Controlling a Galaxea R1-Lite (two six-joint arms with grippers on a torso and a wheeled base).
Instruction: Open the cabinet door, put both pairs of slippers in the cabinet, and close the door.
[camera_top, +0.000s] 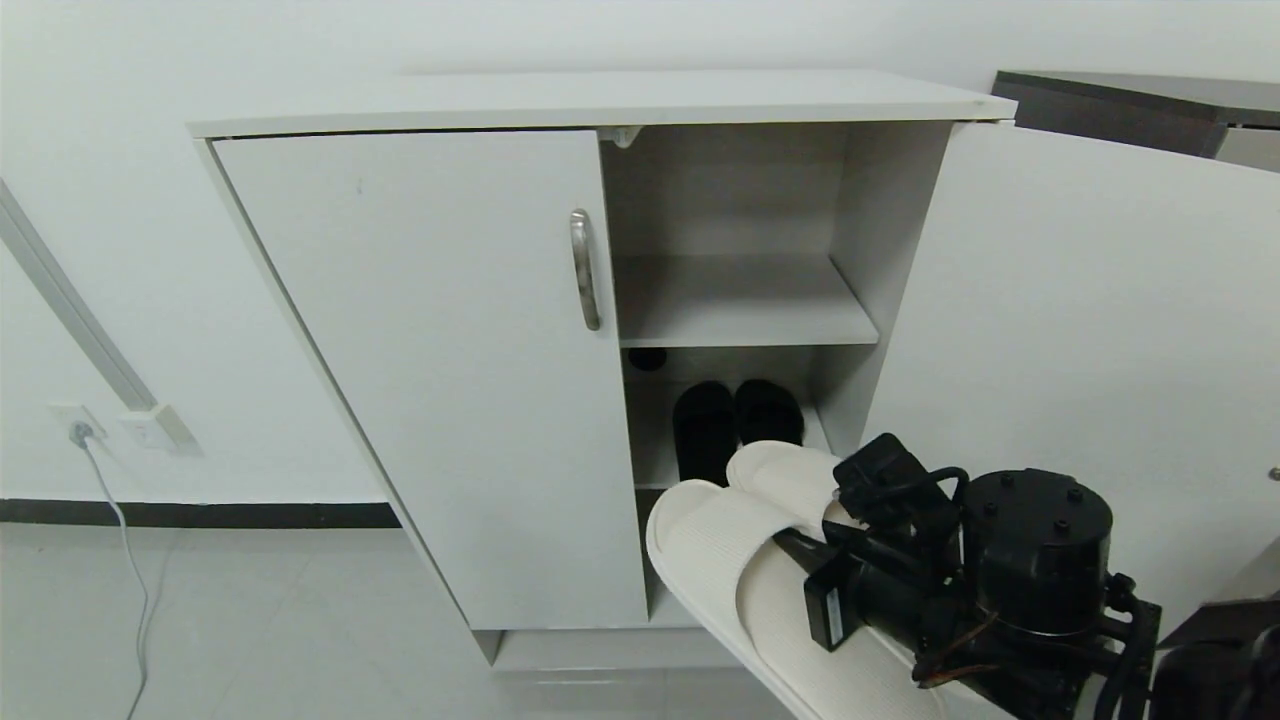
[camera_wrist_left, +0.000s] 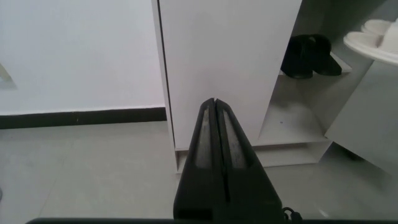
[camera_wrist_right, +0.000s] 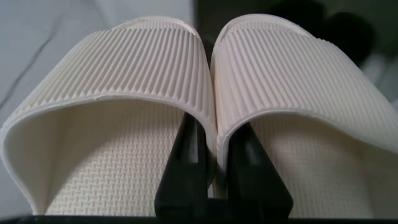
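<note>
Stowing the second pair: the right tool (camera_wrist_right: 214, 146) is clamped on the white slippers' (camera_top: 720, 560) touching inner walls, just outside the cabinet's (camera_top: 420, 350) open half. The black slippers (camera_top: 735, 425) sit inside on the lower shelf (camera_top: 652, 450). The left tool (camera_wrist_left: 215, 149) is closed, empty. Next calls for reaching inward, then releasing.

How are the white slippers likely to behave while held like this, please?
Probably fairly stiff: the white slippers jut out from the right end effector without drooping. Likely light, since a pinch on their inner side walls holds both. Their ribbed surface looks grippy, so slipping seems unlikely.
</note>
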